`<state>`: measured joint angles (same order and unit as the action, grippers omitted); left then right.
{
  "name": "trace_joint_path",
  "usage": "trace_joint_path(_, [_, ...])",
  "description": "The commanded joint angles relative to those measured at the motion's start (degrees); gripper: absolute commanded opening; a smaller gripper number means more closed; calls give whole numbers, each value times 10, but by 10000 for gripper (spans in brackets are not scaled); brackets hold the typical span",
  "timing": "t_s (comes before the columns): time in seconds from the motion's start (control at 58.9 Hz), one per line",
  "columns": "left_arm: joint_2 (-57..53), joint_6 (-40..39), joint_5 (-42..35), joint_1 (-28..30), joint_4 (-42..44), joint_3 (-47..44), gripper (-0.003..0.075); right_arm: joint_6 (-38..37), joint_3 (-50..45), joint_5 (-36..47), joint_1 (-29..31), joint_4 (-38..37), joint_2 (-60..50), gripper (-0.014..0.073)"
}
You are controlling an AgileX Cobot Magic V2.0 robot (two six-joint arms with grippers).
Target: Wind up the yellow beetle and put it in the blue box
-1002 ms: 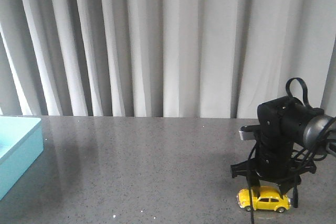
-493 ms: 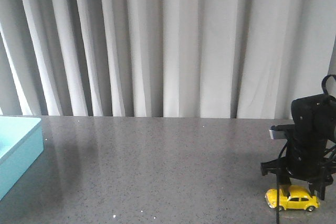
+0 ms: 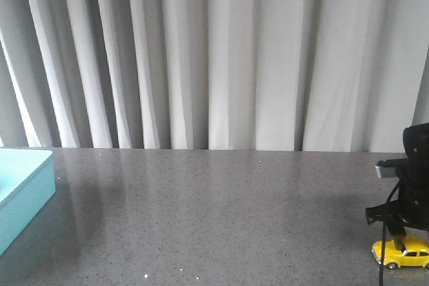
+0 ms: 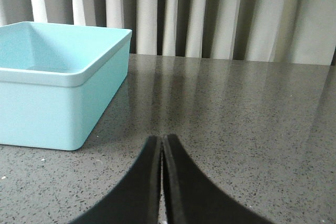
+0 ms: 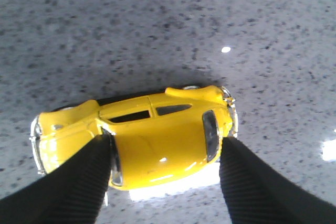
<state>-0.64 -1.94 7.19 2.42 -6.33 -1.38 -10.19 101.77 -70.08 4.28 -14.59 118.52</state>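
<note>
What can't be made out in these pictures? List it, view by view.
- Front view: the blue box is cut off by the left edge; the yellow beetle and right arm are partly cut by the right edge.
- Left wrist view: the left gripper fingertips look closed; the bottom edge cuts off the rest.
- Right wrist view: the right gripper fingers straddle the car; whether its wheels touch the table is unclear.

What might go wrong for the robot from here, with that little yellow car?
The right gripper holds the yellow beetle only by its smooth rounded roof, so it may slip free. The car sits near the table's right edge and might roll off. The blue box lies far across, a long carry.
</note>
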Motion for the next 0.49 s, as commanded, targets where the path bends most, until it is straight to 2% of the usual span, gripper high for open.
trace_joint_path(0.0, [-9, -4, -44, -2, -5, 8, -6, 6, 4, -37, 23, -33, -15, 438])
trace_joint_path(0.255, [-9, -4, -44, -2, -5, 8, -6, 5, 11, -2, 46, -2, -35, 438])
trace_joint_path(0.374, [-9, -4, -44, -2, -5, 8, -6, 6, 63, 25, 46, 33, -61, 438])
trace_joint_path(0.476, [-9, -4, -44, -2, -5, 8, -6, 17, 127, 45, 48, 102, -88, 435])
